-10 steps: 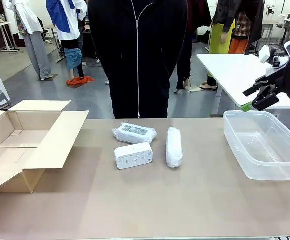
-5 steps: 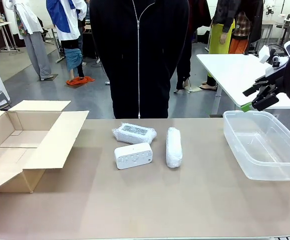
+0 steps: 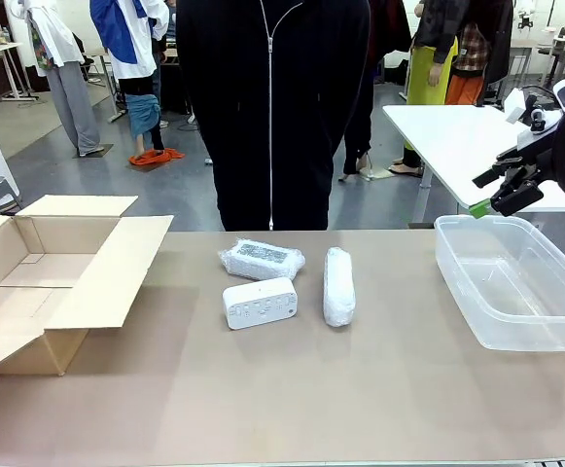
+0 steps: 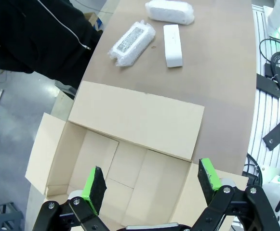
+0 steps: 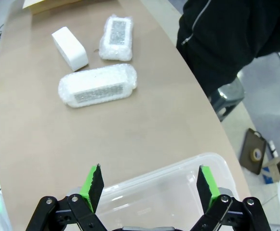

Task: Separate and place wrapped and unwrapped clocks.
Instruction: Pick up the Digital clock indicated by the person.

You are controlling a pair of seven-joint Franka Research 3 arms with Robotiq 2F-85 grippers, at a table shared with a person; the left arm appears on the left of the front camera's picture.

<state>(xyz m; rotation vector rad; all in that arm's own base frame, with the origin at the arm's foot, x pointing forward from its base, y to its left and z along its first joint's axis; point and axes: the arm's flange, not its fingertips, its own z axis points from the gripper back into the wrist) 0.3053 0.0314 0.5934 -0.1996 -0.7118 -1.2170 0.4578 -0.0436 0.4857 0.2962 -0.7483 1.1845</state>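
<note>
Desk: cardboard box at 9 o'clock, clear tub at 3, both empty. Three clocks close together mid-desk: bare clock, one wrapped clock at its 12, other wrapped clock at its 3. Likely light and rigid; the wrap is crinkly, maybe slippery, so pinch across the short sides, mid-length. Left jaws wide open over box, right jaws wide open over tub, nothing held.

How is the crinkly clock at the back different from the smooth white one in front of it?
The crinkly clock wears see-through wrap; the smooth clock is bare white plastic. The crinkly clock shows a grey panel on top; the smooth clock is white all over. The crinkly clock sits behind the smooth clock. Both are brick-shaped, similar in size.
</note>
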